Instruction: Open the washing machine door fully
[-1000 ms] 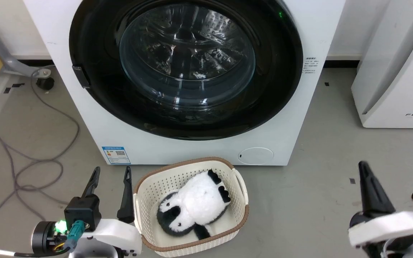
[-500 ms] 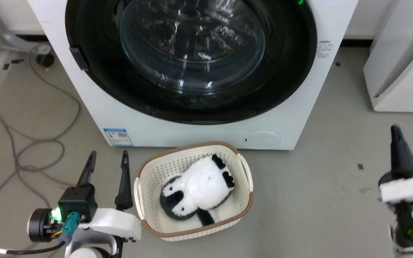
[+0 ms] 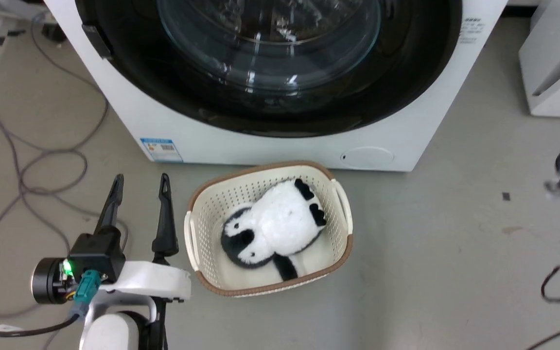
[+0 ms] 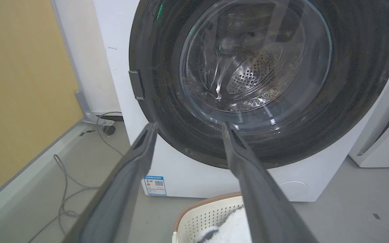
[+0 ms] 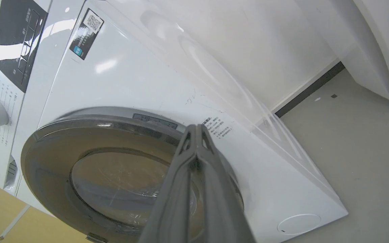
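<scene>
**Washing machine door closed, both grippers clear of it**

The washing machine door is a large round glossy black ring with a bulging clear glass centre. It lies flush against the white front of the washing machine and spans nearly its full width. A small dark tab sits on the door's left edge, and the perforated steel drum shows through the glass. The left gripper hovers low over the floor, just beside a basket holding a plush toy. Its fingers point toward the machine, spread well apart and holding nothing. The right gripper is raised at the right, apart from the door, its fingertips pressed together with nothing between them.
</scene>
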